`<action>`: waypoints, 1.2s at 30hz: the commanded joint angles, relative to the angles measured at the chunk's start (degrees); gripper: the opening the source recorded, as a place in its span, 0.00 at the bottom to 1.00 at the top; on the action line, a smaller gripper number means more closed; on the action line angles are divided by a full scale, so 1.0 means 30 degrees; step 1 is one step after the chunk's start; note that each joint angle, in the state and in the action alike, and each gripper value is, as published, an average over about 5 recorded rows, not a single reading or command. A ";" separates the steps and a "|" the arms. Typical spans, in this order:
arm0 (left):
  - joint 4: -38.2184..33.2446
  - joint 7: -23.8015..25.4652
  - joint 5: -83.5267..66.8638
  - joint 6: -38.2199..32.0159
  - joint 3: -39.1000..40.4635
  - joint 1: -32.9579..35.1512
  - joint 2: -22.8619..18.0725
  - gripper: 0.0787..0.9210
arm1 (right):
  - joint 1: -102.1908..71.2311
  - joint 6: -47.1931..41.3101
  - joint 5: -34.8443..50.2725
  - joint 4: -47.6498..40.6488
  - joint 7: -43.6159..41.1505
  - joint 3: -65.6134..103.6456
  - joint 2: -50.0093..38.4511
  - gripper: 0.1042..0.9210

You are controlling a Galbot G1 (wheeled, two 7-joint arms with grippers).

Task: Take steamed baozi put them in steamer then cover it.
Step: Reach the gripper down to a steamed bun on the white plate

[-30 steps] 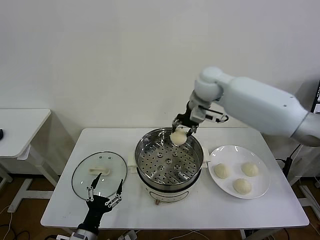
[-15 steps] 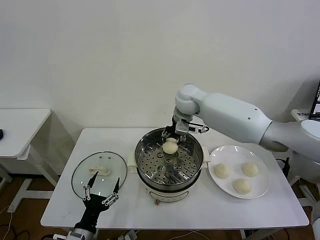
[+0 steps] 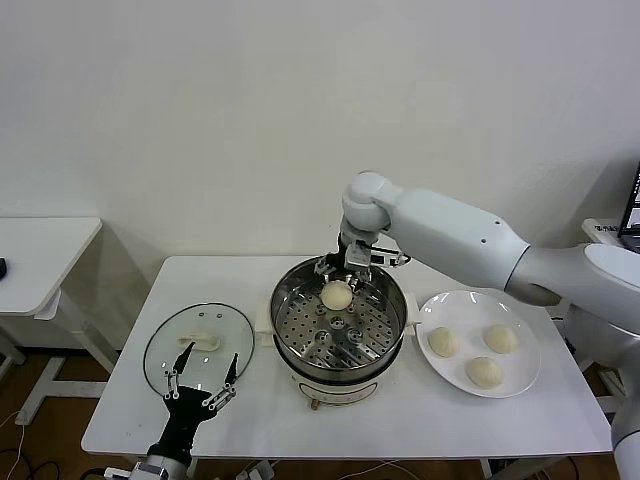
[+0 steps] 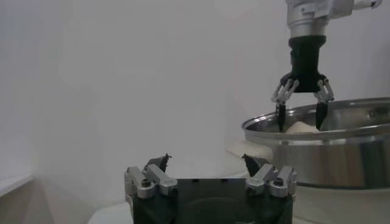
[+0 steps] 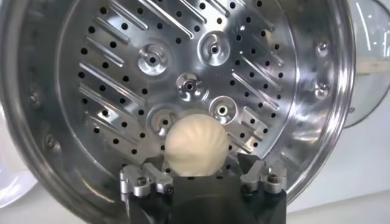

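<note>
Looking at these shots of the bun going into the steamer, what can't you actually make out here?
- Whether the baozi rests on the steamer's perforated tray: right wrist view, the right gripper body covers its underside.
- Left gripper arm: head view, cut off by the bottom edge.
- Plate and glass lid: absent from the left wrist view; that gripper's body fills its foreground.
- Most of the bun: left wrist view, behind the steamer's rim.

My right gripper (image 3: 341, 272) spread over one baozi (image 3: 337, 295) inside steamer (image 3: 338, 325); three more on plate (image 3: 522, 345). My left gripper (image 3: 200, 385) open near lid (image 3: 198, 347).
</note>
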 commanded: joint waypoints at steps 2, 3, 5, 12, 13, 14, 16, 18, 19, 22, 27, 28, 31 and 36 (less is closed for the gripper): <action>0.0073 0.0002 -0.0016 0.0044 0.0052 -0.0076 0.0072 0.88 | 0.3182 -0.6264 0.6301 0.2095 -0.1175 -0.0721 -0.5254 0.88; 0.0102 0.0002 -0.0006 0.0055 0.0075 -0.0101 0.0099 0.88 | 0.3710 -0.7368 0.7069 0.2107 -0.0600 -0.1401 -0.6069 0.88; 0.0144 0.0000 0.0014 0.0149 0.0134 -0.0132 0.0175 0.88 | 0.4361 -0.8873 0.8590 0.1815 0.0239 -0.2704 -0.7354 0.88; 0.0442 0.0006 0.0176 0.0289 0.0338 -0.0273 0.0588 0.88 | 0.3249 -1.1959 1.2921 -0.0666 0.1497 -0.6065 -0.9350 0.88; 0.0435 0.0007 0.0185 0.0284 0.0359 -0.0288 0.0609 0.88 | 0.2816 -1.2249 1.3276 -0.0909 0.1652 -0.6290 -0.9413 0.88; 0.0413 0.0008 0.0187 0.0284 0.0377 -0.0296 0.0616 0.88 | 0.2339 -1.2400 1.3410 -0.1137 0.1802 -0.6358 -0.9410 0.88; 0.0354 0.0004 0.0189 0.0284 0.0401 -0.0311 0.0618 0.88 | 0.1185 -1.2585 1.3406 -0.1646 0.2200 -0.6299 -0.9301 0.88; 0.0326 -0.0008 0.0189 0.0287 0.0407 -0.0322 0.0605 0.88 | 0.0100 -1.2599 1.3000 -0.2119 0.2619 -0.5940 -0.9072 0.88; 0.0324 -0.0015 0.0189 0.0286 0.0410 -0.0322 0.0601 0.88 | -0.0445 -1.2588 1.2722 -0.2373 0.2855 -0.5674 -0.8918 0.88; 0.0388 -0.0027 0.0207 0.0256 0.0418 -0.0312 0.0598 0.88 | -0.1856 -1.2556 1.1993 -0.3055 0.3394 -0.4761 -0.8437 0.88; 0.0461 -0.0044 0.0240 0.0183 0.0379 -0.0269 0.0561 0.88 | -0.3566 -1.2480 1.1167 -0.3759 0.3740 -0.3609 -0.7739 0.88; 0.0460 -0.0046 0.0252 0.0170 0.0379 -0.0254 0.0551 0.88 | -0.3822 -1.2474 1.1075 -0.3836 0.3787 -0.3428 -0.7606 0.88; 0.0499 -0.0049 0.0299 0.0141 0.0406 -0.0238 0.0512 0.88 | -0.4278 -1.2467 1.0755 -0.4022 0.3908 -0.3087 -0.7232 0.88; 0.0649 -0.0072 0.0374 0.0084 0.0532 -0.0217 0.0453 0.88 | -0.4434 -1.2489 1.0472 -0.4185 0.3610 -0.2951 -0.6871 0.88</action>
